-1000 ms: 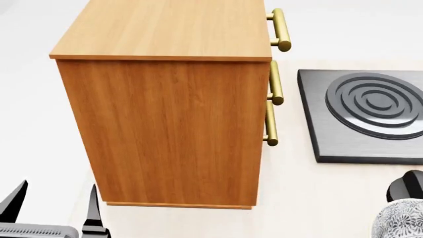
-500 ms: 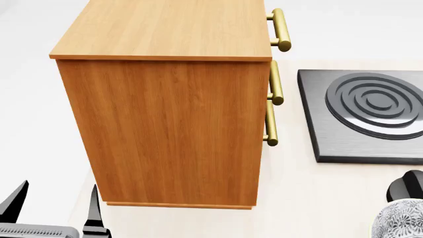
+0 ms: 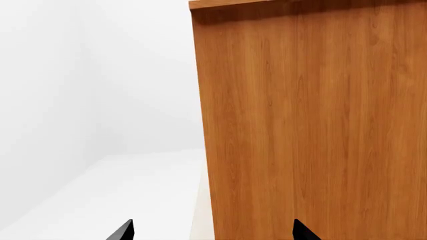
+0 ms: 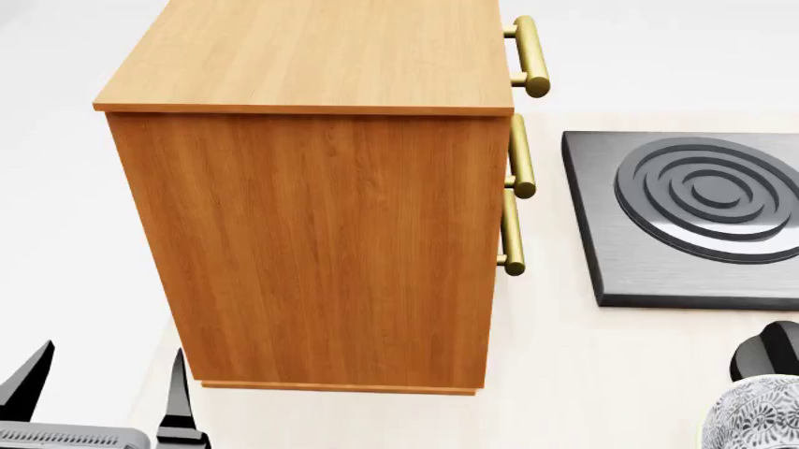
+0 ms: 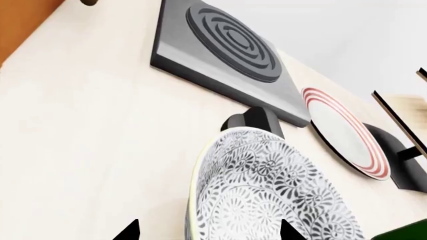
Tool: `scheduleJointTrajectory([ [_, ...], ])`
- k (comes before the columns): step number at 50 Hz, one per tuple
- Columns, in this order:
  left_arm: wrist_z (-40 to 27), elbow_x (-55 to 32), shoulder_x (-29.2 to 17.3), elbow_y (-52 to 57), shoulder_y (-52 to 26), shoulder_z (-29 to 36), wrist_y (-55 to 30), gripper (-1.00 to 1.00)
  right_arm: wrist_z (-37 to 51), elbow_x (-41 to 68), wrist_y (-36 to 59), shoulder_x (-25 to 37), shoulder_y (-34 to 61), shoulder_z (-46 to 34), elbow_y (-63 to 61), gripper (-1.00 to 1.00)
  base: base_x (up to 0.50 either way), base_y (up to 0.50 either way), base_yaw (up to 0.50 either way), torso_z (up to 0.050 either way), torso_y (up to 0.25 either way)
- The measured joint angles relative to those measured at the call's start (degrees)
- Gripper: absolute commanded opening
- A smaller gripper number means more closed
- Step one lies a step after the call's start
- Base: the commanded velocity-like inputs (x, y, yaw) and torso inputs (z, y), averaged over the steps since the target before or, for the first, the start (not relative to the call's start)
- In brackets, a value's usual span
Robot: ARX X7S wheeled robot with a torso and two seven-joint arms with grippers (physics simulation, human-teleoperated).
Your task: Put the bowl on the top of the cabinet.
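The brown wood-grain cabinet [image 4: 325,187] stands at the left-middle of the head view, its flat top [image 4: 325,51] bare and its brass handles [image 4: 522,168] facing right. The patterned bowl [image 4: 755,416] sits at the bottom right corner, partly cut off. In the right wrist view the bowl [image 5: 267,195] is close up. My right gripper [image 5: 208,231] is open, with the bowl's near rim between its fingertips [image 5: 130,231]. My left gripper [image 4: 107,393] is open and empty, low beside the cabinet's side wall [image 3: 313,120], which fills the right half of the left wrist view past the gripper [image 3: 212,232].
A black square burner plate [image 4: 699,215] lies right of the cabinet on the cream table [image 4: 587,374]. A black round knob-like object [image 4: 768,348] stands just behind the bowl. A white plate with red rim stripes [image 5: 343,132] leans on a black stand beyond.
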Motion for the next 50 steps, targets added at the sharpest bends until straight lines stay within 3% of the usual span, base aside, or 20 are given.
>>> scheduleJointTrajectory([
  [50,-0.68,-0.79,-0.5,-0.71,-0.2,0.55,0.86,1.0,0.3,-0.31,-3.03,-0.47,-0.12,-0.47,3.34,1.0,0.0,0.0,0.0,0.0,0.0],
])
